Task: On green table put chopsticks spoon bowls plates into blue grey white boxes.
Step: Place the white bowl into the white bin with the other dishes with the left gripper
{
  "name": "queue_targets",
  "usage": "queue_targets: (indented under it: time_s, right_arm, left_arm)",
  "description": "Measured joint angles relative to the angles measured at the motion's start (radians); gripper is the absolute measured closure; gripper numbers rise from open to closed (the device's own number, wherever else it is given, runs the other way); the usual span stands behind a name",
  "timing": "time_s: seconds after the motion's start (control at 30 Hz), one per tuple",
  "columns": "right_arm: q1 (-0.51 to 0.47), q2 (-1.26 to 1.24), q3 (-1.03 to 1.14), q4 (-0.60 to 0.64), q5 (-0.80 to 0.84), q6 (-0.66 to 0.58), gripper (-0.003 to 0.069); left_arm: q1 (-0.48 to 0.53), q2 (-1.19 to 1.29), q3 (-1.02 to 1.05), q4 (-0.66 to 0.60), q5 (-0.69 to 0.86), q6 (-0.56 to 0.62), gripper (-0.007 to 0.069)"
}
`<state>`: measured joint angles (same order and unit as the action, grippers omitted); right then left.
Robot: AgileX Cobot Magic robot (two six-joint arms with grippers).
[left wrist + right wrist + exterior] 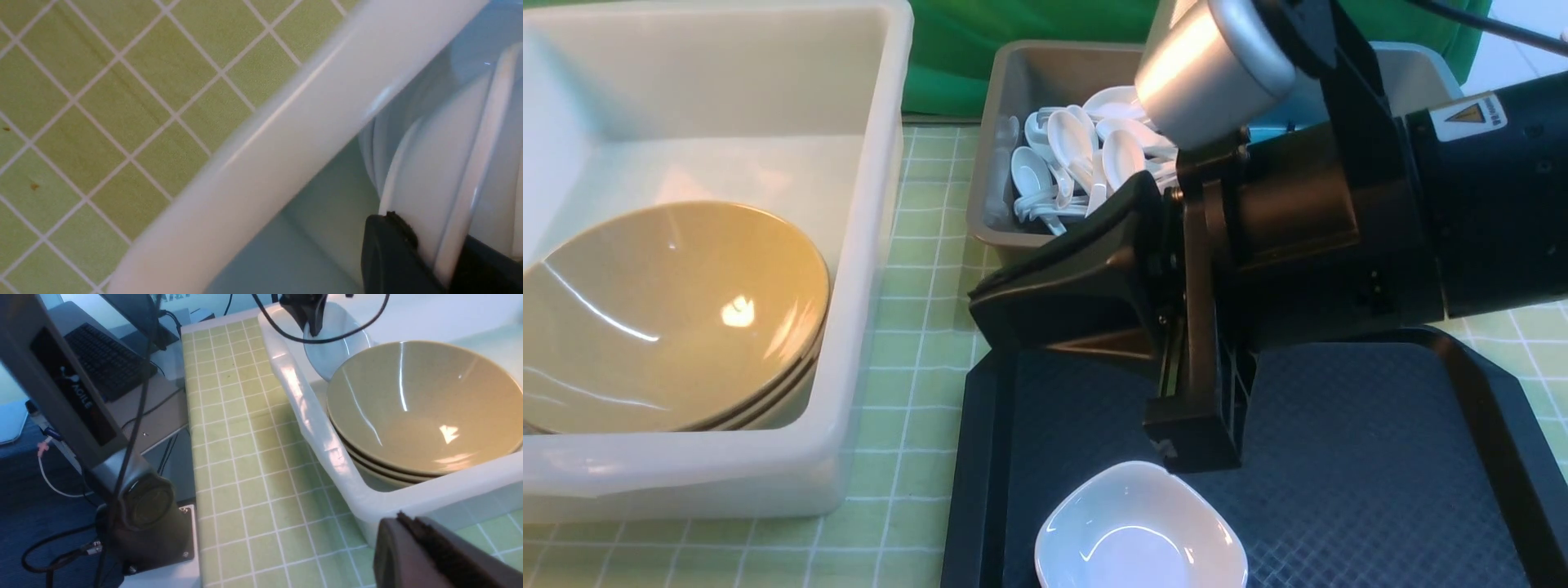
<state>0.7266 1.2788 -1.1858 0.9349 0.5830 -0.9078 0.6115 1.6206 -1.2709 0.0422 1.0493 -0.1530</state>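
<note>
My left gripper (433,239) is shut on the rim of a white plate (429,163), held on edge just inside the white box (286,134). The right wrist view shows that left gripper (312,318) and its plate (331,347) beside the stacked tan bowls (421,408). The bowls (670,310) lie in the white box (874,163). My right gripper (980,306) is shut with nothing in it, above the gap between the white box and the tray; its fingertips (402,520) show. A white bowl sits on the black tray (1380,474). Several spoons (1070,155) fill the grey box (1013,98). The chopsticks are out of view.
My right arm (1339,220) covers most of the back right, where a pale box rim (1421,69) shows. The green table (915,327) runs between the boxes. Off its edge stand an arm base (139,498) and a keyboard (106,359).
</note>
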Motion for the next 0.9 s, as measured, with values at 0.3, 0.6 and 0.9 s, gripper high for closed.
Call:
queue_targets:
  time_s: [0.3,0.6,0.9]
  right_arm:
    - [0.000,0.000,0.000,0.000,0.039,0.000,0.0617]
    - [0.000,0.000,0.000,0.000,0.082,0.000,0.0612]
    - [0.000,0.000,0.000,0.000,0.131,0.000,0.0612]
  left_arm:
    - [0.000,0.059,0.000,0.000,-0.023,-0.036,0.0597]
    - [0.000,0.061,0.000,0.000,-0.006,-0.080,0.0294]
    - [0.000,-0.003,-0.001,0.000,0.033,-0.108,-0.0029]
